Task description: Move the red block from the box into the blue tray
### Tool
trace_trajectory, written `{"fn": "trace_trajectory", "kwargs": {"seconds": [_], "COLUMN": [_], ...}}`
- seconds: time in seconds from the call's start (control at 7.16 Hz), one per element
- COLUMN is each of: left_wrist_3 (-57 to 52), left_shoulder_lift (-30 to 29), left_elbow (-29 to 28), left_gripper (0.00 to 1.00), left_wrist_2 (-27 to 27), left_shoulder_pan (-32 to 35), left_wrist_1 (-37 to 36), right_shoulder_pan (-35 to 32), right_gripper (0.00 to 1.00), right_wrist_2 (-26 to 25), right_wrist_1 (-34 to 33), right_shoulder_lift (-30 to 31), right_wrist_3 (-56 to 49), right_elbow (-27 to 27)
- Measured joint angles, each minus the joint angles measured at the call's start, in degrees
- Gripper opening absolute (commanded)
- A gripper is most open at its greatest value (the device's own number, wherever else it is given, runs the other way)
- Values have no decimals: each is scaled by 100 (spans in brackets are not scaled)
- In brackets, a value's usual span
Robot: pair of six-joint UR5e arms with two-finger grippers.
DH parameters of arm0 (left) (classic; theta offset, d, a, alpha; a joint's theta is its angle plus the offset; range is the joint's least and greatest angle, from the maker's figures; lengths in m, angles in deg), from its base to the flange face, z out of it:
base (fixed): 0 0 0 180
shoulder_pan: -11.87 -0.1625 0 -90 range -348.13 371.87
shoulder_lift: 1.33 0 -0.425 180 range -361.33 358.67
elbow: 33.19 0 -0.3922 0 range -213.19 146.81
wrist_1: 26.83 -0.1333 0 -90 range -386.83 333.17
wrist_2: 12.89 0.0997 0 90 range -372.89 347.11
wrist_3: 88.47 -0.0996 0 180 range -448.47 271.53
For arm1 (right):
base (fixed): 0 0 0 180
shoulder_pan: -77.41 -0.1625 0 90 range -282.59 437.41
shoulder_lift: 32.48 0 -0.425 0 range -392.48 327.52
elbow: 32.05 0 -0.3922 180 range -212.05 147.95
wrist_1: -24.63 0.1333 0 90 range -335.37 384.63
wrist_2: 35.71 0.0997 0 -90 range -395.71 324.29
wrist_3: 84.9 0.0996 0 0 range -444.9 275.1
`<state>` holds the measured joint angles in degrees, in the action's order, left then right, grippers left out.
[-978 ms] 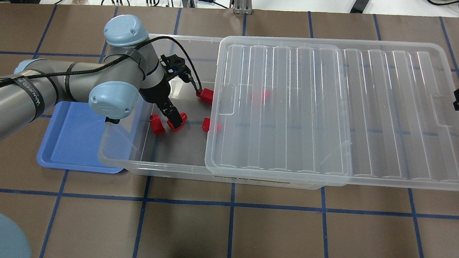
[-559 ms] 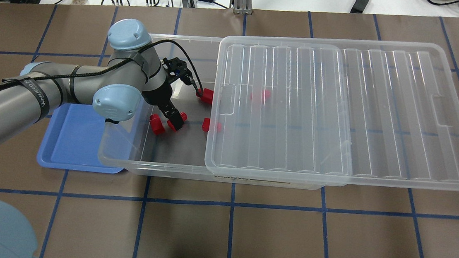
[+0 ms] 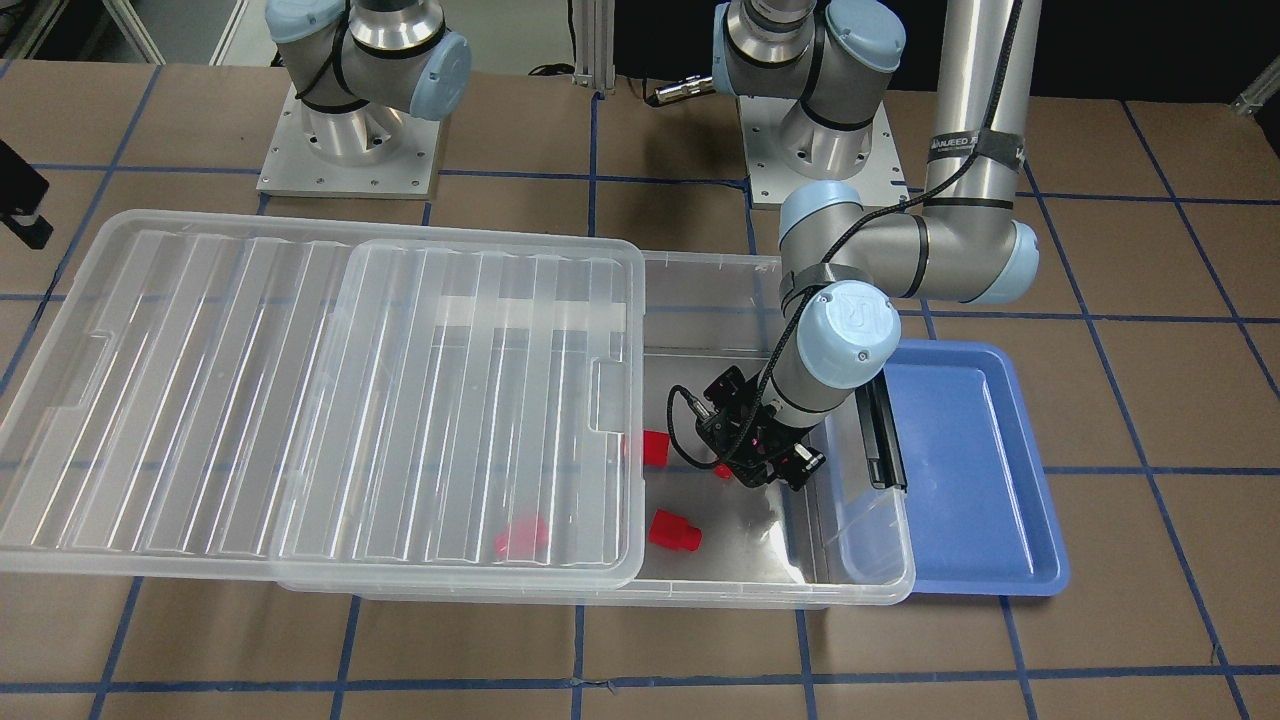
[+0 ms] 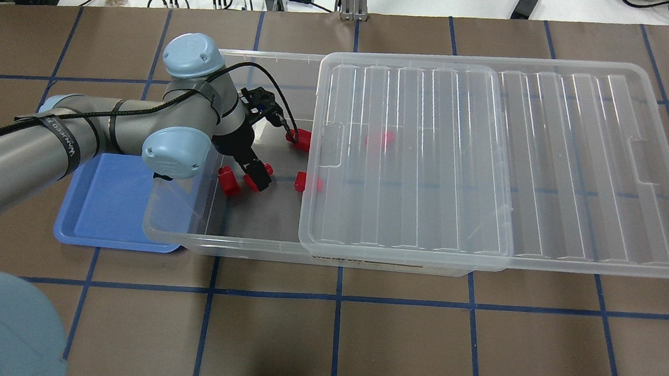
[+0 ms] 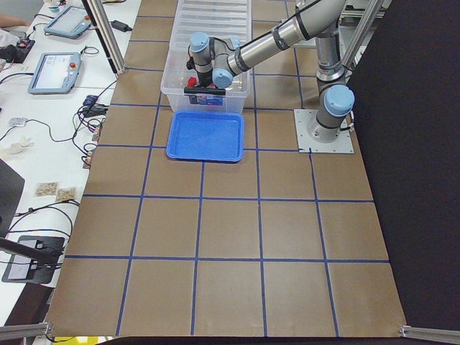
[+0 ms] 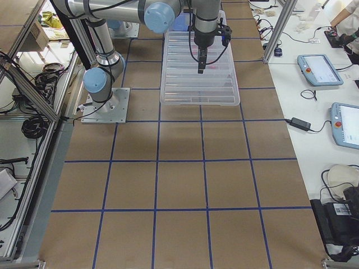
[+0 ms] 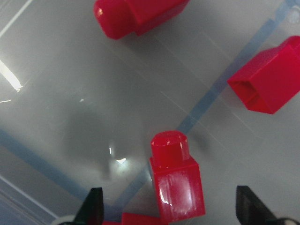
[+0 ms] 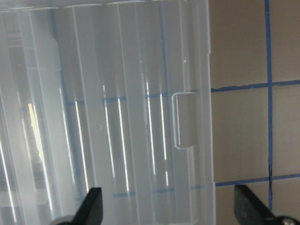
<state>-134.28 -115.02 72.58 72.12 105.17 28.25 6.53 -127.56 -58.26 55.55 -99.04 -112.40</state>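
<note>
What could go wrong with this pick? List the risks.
1. The left end effector stands open astride a red block, but a second red block lies close by one finger; closing may nudge or catch it.
2. The end wall of the clear box and its black latch bar stand between the block and the blue tray; a low carry might clip them.

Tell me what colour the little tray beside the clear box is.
The tray is light blue, clearest in the front-facing view.
</note>
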Motion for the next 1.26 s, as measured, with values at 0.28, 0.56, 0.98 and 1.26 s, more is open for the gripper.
{"fn": "trace_trajectory", "kwargs": {"seconds": [0.28,0.56,0.98,1.26], "left_wrist_3": [3,9,41,47], "left_shoulder_lift": [-70,-109,-102,2], "left_elbow": [-3,-4,-2,-15], "left_gripper": [75,0,0,0], "left_wrist_2": [6,12,0,-7], "left_shoulder_pan": [7,37,66,93], "left_wrist_1": [-54,-88,-94,-94], "right_shoulder_pan": [-893,-1545,-1728,-1735], "right_gripper": [100,100,100,100], "right_wrist_2": [-15,-10,66,75], "right_wrist_1": [5,-53,-181,-375], "right_shoulder_lift": [9,-4,112,193], "right_wrist_3": [985,1697,1966,1963], "right_elbow": [6,-68,-467,-672]}}
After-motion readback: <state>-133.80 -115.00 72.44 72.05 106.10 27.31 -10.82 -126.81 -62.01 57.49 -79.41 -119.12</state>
